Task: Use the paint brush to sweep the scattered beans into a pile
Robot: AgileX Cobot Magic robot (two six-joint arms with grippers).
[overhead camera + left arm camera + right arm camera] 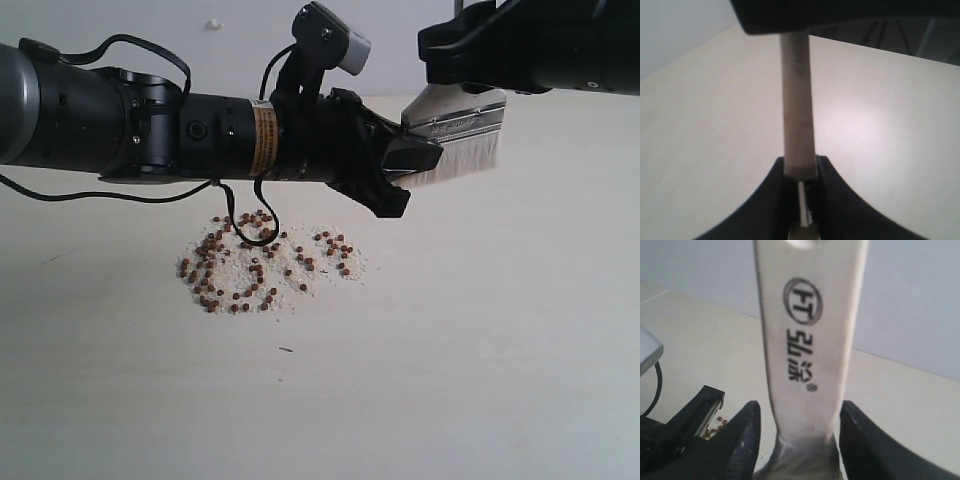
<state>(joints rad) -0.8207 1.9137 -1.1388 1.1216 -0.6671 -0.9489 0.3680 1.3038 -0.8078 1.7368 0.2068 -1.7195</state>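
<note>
The beans (262,266), reddish-brown pellets mixed with pale crumbs, lie in a loose patch on the table, and a few show in the right wrist view (715,426). The paint brush (460,118) hangs above the table to the right of and behind the patch, bristles (468,156) down. My left gripper (418,172) reaches across and is shut on the brush near the ferrule. In the left wrist view the brush (797,100) is pinched edge-on between the left gripper (801,170) jaws. My right gripper (468,82) straddles the printed handle (807,340) from above. The right gripper (800,425) is open, with gaps on both sides.
The pale table (480,350) spreads wide around the patch. A black cable loop (250,228) from the left arm dangles just over the beans. A lone dark speck (287,349) lies in front of the patch. A plain wall stands behind.
</note>
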